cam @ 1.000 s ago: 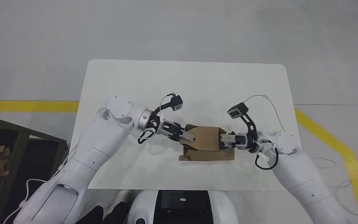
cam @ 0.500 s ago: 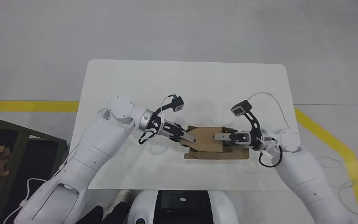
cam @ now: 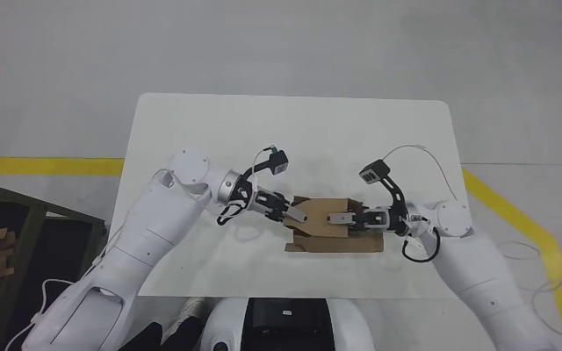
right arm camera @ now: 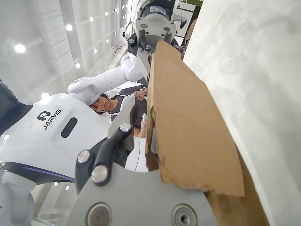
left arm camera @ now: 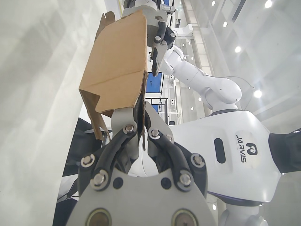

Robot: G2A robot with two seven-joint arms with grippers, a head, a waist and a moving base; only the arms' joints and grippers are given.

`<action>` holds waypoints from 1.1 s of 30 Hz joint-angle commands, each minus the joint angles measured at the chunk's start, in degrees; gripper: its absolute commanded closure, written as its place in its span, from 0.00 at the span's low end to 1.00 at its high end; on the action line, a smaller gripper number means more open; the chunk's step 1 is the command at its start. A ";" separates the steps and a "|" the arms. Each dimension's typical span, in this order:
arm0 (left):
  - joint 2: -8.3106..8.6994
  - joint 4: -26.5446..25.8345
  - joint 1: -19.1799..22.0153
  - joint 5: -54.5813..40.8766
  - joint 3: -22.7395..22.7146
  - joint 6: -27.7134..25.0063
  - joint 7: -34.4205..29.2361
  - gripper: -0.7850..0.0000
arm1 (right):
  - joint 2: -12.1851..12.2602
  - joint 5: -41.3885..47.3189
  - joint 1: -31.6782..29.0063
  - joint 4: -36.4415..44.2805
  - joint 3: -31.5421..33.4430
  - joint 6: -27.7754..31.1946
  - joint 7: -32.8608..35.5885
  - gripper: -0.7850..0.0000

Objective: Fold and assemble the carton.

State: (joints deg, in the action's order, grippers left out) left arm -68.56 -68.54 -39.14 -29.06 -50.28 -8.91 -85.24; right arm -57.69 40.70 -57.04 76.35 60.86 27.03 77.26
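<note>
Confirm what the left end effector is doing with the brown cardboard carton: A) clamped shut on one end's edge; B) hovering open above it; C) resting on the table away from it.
A: the left wrist view shows the left end effector shut on an edge of the brown cardboard carton.

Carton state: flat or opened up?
Partly opened, not flat: in the left wrist view the carton shows a top panel bent from a side wall, and an end flap hangs loose. The left gripper pinches one edge.
</note>
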 commanded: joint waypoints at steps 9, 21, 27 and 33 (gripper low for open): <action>0.03 0.15 0.11 -0.82 -0.51 -0.25 -0.16 0.00 | 0.05 -0.84 0.62 -0.82 -0.65 0.67 -0.67 1.00; 0.53 -0.35 -0.62 -4.52 -3.40 -0.73 -0.20 0.00 | 0.02 -2.49 0.89 -2.61 -1.29 2.13 -2.13 1.00; 0.41 -1.47 -1.08 -5.99 -3.46 -0.95 -0.06 0.00 | -0.27 -2.55 0.63 -3.68 -1.71 3.19 -3.20 1.00; 0.10 -2.45 -0.84 -7.19 -3.12 -1.03 0.33 0.00 | -0.53 -2.95 0.39 -4.39 -1.59 3.88 -4.41 1.00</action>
State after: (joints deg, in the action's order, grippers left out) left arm -68.42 -70.86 -40.05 -36.06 -53.43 -9.92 -84.96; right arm -58.20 37.95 -56.61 72.01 59.20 30.86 73.16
